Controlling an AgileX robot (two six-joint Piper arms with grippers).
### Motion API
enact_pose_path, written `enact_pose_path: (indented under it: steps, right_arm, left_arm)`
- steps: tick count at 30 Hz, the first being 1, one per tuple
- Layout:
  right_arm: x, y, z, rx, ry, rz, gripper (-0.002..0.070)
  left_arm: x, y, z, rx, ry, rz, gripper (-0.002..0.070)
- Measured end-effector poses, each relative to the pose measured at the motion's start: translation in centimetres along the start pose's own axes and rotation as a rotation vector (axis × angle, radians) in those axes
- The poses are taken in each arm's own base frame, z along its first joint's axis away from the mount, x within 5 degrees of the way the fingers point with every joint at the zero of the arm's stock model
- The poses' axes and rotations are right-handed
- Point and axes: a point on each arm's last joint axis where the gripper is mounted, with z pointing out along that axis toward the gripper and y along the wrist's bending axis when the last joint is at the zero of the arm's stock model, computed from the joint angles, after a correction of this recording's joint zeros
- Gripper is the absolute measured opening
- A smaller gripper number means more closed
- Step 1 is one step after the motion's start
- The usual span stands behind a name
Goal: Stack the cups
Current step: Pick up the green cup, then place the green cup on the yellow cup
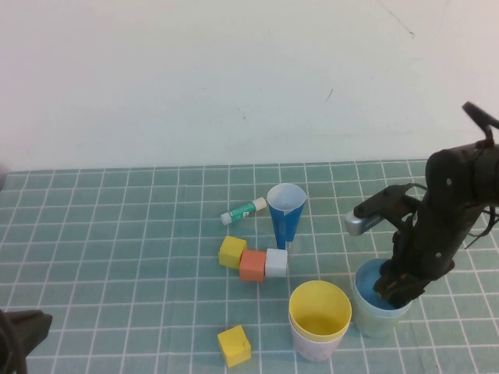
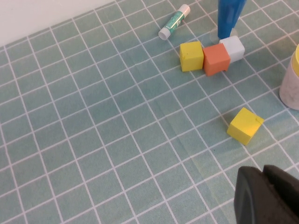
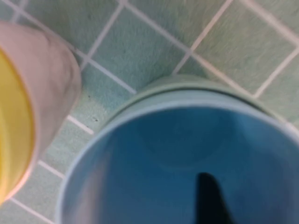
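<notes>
On the tiled tabletop (image 1: 117, 234), front right, the right claw (image 1: 394, 290) dips into the light blue cup (image 1: 373, 294) nested in the pale green cup (image 3: 187, 86); whether its fingers are apart I cannot tell. Just beside it, the yellow cup (image 1: 320, 310) sits inside the pink cup (image 1: 316, 347). Front left, the left claw (image 1: 23, 335) rests, fingers together.

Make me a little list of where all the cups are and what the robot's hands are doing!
yellow cup: nested inside the pink cup
blue cup: nested inside the green cup, right of the yellow one
dark blue cone cup: alone, behind the blocks
right gripper: over the blue cup, one finger inside it
left gripper: shut, high above the table's near left corner
stacks so far: two pairs
</notes>
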Motion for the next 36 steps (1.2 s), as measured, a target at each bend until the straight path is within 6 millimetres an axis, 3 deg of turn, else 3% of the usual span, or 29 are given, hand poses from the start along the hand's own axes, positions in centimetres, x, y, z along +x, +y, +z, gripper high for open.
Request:
enact_pose_path:
  steps: [5, 7, 11, 19, 22, 24, 28, 36]
  right_arm:
    - [0.0, -0.1, 1.3, -0.005, 0.021, -0.018, 0.0083]
    - [0.0, -0.1, 1.2, -0.004, 0.016, -0.022, 0.0044]
    - [0.2, 0.0, -1.3, 0.017, -0.001, -0.046, 0.0037]
    - [2.1, 1.1, -12.2, 0.087, -0.175, -0.088, 0.0036]
    - [2.1, 2.2, -15.3, 0.003, -0.229, -0.134, 0.0036]
    - [1.7, 3.3, -16.1, -0.062, -0.262, -0.181, 0.0036]
    - [0.8, 5.5, -15.2, -0.118, -0.246, -0.266, 0.0036]
    - [-1.7, 8.1, -9.3, -0.156, -0.141, -0.339, 0.0036]
  left_arm:
    - [0.0, 0.0, 0.0, 0.005, 0.002, -0.004, -0.0002]
    - [0.0, -0.1, 0.0, 0.006, 0.003, -0.005, -0.0002]
    - [0.0, -0.1, 0.0, 0.009, 0.004, -0.008, -0.0002]
    - [0.0, -0.1, 0.0, 0.011, 0.005, -0.01, -0.0001]
    - [0.0, -0.1, 0.0, 0.011, 0.005, -0.008, -0.0002]
    - [0.0, -0.1, 0.0, 0.011, 0.005, -0.008, -0.0002]
    - [0.0, -0.1, 0.0, 0.011, 0.005, -0.008, -0.0002]
    - [0.0, -0.1, 0.0, 0.011, 0.005, -0.008, -0.0002]
